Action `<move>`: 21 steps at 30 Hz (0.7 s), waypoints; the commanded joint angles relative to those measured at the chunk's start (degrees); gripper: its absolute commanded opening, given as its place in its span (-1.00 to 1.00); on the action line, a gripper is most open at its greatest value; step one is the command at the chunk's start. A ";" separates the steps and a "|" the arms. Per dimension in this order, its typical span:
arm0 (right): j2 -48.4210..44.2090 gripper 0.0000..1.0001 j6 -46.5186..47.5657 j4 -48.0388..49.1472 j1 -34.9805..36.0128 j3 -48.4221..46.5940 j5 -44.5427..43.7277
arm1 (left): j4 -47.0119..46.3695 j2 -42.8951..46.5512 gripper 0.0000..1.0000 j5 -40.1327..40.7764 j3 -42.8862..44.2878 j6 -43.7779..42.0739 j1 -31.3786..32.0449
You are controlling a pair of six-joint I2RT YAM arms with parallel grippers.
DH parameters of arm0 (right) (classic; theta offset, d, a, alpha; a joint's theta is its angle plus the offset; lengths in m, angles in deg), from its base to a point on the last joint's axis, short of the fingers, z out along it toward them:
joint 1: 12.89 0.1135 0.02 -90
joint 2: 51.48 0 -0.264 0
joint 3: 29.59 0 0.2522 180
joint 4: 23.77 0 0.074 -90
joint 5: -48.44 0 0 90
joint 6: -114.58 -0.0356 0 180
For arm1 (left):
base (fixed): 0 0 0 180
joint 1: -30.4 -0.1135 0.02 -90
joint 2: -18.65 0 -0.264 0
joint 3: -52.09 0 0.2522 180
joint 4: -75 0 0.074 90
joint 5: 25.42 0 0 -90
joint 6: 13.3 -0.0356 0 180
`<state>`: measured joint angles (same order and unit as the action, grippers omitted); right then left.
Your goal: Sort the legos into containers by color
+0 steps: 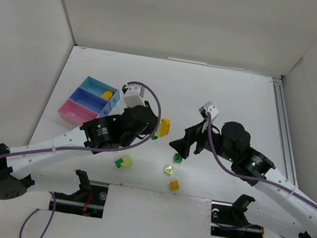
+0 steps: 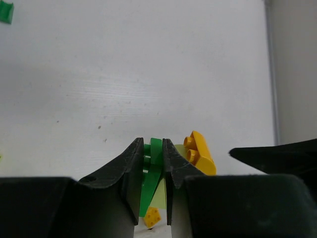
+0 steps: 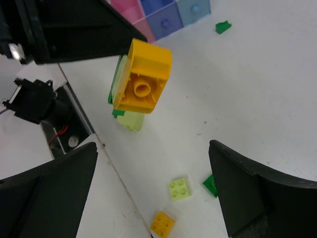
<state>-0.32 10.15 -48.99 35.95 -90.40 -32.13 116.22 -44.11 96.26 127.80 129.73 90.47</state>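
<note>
My left gripper (image 1: 154, 128) is shut on a dark green lego (image 2: 155, 150) and holds it above the table. A yellow lego (image 1: 164, 126) is stuck to its side, with a pale yellow-green layer between them. In the right wrist view this cluster (image 3: 142, 82) hangs in front of my right gripper (image 1: 184, 142), which is open and empty. On the table lie a green lego (image 1: 177, 157), a pale yellow-green one (image 1: 168, 169), a yellow one (image 1: 174, 185) and a green and pale pair (image 1: 122, 162). The containers (image 1: 86, 100) stand at the left: light blue, darker blue, pink.
A yellow lego (image 1: 107, 94) lies in the light blue tray. Another green lego (image 3: 223, 26) lies on the table near the trays. White walls close the table at the back and sides. A metal rail (image 1: 282, 129) runs along the right edge.
</note>
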 commanded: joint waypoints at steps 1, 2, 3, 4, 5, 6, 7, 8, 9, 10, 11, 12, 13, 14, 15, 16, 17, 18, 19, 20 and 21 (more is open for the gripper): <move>1.22 0.98 1.25 5.30 0.38 -2.52 6.64 | -6.45 3.78 -1.00 1.54 -0.16 -3.64 0.39; 1.92 0.98 1.25 5.92 0.38 -3.83 7.78 | -7.07 3.79 -1.00 1.54 -0.17 -3.64 0.39; 2.63 0.98 1.25 6.54 0.38 -4.54 8.49 | -7.07 4.40 -1.00 1.54 -0.17 -4.16 0.39; 4.11 0.98 0.56 7.41 0.38 -5.24 9.02 | -7.07 4.40 -1.00 1.54 -0.17 -4.17 0.39; 4.74 0.98 0.55 8.03 0.38 -5.77 9.81 | -7.59 5.01 -1.00 1.54 -0.17 -4.17 0.39; 5.44 0.98 0.55 8.04 0.38 -6.82 9.82 | -7.60 5.02 -1.00 1.54 -0.17 -4.17 0.39; 6.66 0.98 0.03 8.56 0.38 -6.83 10.43 | -7.60 5.02 -1.00 1.54 -0.17 -4.17 0.39; 7.28 0.98 0.02 9.17 0.38 -7.61 10.95 | -7.60 5.02 -1.00 1.54 -0.17 -4.17 0.39; 7.81 0.95 0.02 9.18 0.38 -7.62 10.96 | -8.21 5.02 -1.00 1.54 -0.17 -4.17 0.39; 8.60 0.95 -0.50 9.18 0.38 -8.32 10.96 | -8.22 5.02 -1.00 1.54 -0.17 -4.17 0.39; 8.61 0.88 -1.03 9.18 0.38 -8.93 10.35 | -8.22 5.02 -1.00 1.54 -0.17 -4.17 0.39; 9.31 0.85 -1.03 9.79 0.38 -8.94 9.56 | -8.22 5.02 -1.00 1.54 -0.17 -4.17 0.39; 9.31 0.80 -1.82 9.79 0.38 -8.94 9.03 | -8.22 5.02 -1.00 1.54 -0.17 -4.17 0.39; 9.92 0.74 -2.35 10.40 0.38 -8.94 9.03 | -8.22 5.02 -1.00 1.54 -0.17 -4.17 0.39; 9.93 0.65 -2.35 10.41 0.38 -8.94 8.33 | -8.74 5.02 -1.00 1.54 -0.17 -4.17 0.39; 9.93 0.65 -3.22 10.93 0.38 -8.94 7.10 | -8.74 5.02 -1.00 1.54 -0.17 -4.17 0.39; 10.45 0.62 -3.23 10.94 0.38 -8.94 6.48 | -9.26 5.02 -1.00 1.54 -0.17 -4.17 0.39; 10.46 0.62 -3.93 10.94 0.38 -8.94 5.95 | -9.88 5.02 -1.00 1.54 -0.17 -4.17 0.39; 10.46 0.62 -3.93 10.94 0.38 -9.46 5.34 | -9.89 5.02 -1.00 1.02 -0.69 -4.17 0.39; 11.06 0.58 -4.54 10.94 0.38 -9.47 4.81 | -10.41 5.02 -1.00 1.01 -0.69 -3.65 0.39; 11.59 0.58 -5.24 10.94 0.38 -9.47 4.81 | -10.93 5.02 -1.00 1.01 -0.69 -3.64 0.39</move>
<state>10.70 7.02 -41.91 35.95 -96.85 -25.44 108.99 -39.91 96.56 127.37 126.26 90.47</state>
